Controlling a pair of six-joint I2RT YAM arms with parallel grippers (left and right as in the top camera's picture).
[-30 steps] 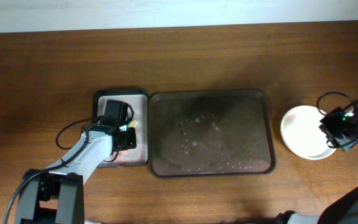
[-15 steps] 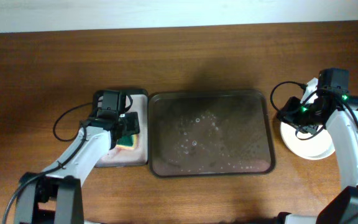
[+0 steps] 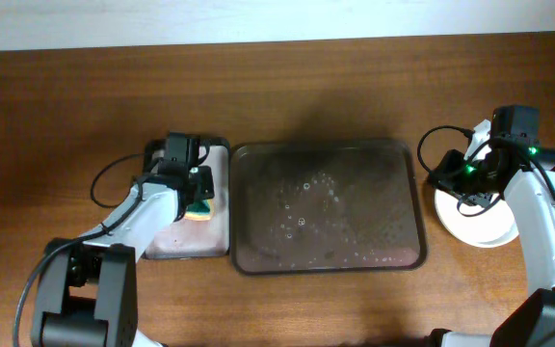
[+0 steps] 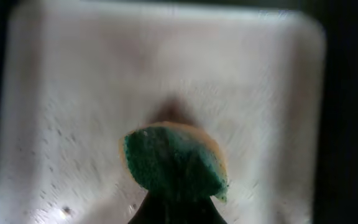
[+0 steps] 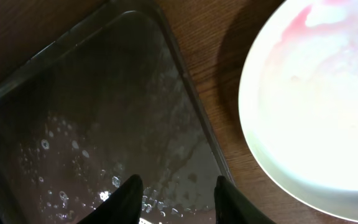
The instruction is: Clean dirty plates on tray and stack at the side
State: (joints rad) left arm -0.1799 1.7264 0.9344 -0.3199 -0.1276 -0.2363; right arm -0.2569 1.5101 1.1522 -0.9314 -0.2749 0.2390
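The dark brown tray (image 3: pixel 326 154) lies in the middle, wet with droplets and with no plates on it; it also shows in the right wrist view (image 5: pixel 86 118). A white plate (image 3: pixel 480 220) sits on the table right of the tray; how many are stacked there I cannot tell. In the right wrist view the plate (image 5: pixel 316 112) has a faint pink smear near its far rim. My right gripper (image 3: pixel 444 179) (image 5: pixel 179 196) is open and empty, over the gap between tray and plate. My left gripper (image 3: pixel 197 193) (image 4: pixel 176 208) is shut on a green and yellow sponge (image 3: pixel 200 206) (image 4: pixel 174 163).
A smaller black-rimmed tray with a pale pink inside (image 3: pixel 176 241) (image 4: pixel 61 93) lies just left of the brown tray, under the sponge. Wooden table (image 3: pixel 277 96) all round; a pale wall strip runs along the far edge.
My right arm swung from right of the plate to its left side, then held. My left gripper moved the sponge a little toward the far end of the small tray.
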